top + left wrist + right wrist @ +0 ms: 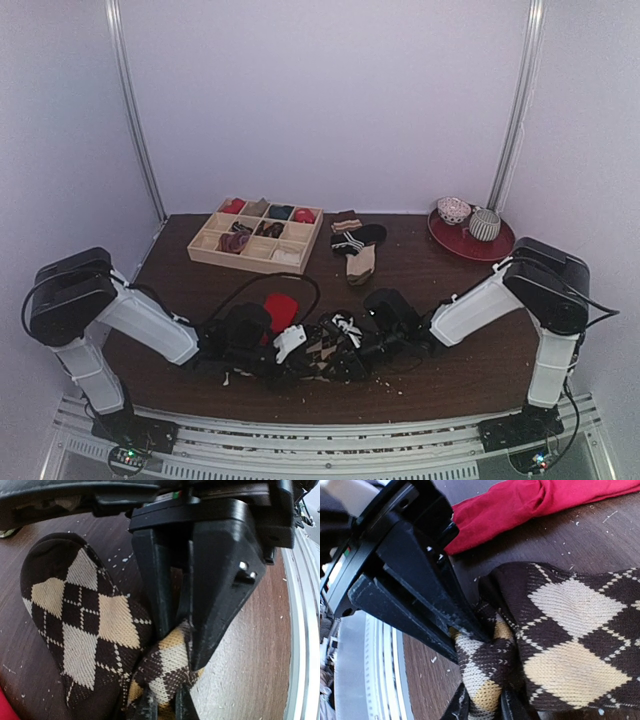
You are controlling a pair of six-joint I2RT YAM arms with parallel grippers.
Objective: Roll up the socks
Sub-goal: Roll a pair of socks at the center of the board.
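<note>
The brown argyle sock (325, 350) lies near the table's front edge, between both grippers. In the left wrist view it (85, 625) lies flat with a bunched fold at its end. My left gripper (164, 706) is shut on that fold. My right gripper (182, 637) pinches the same fold from the opposite side. The right wrist view shows the same: my right gripper (484, 707) and left gripper (470, 642) are both shut on the sock (570, 630). The red sock (281, 308) lies flat just behind (520, 505).
A wooden compartment tray (203, 250) with rolled socks stands at the back left. A black striped sock (358, 238) and a tan sock (361, 263) lie at back centre. A red plate (455, 243) with two patterned bowls or cups sits back right. The metal rail (305, 630) is close.
</note>
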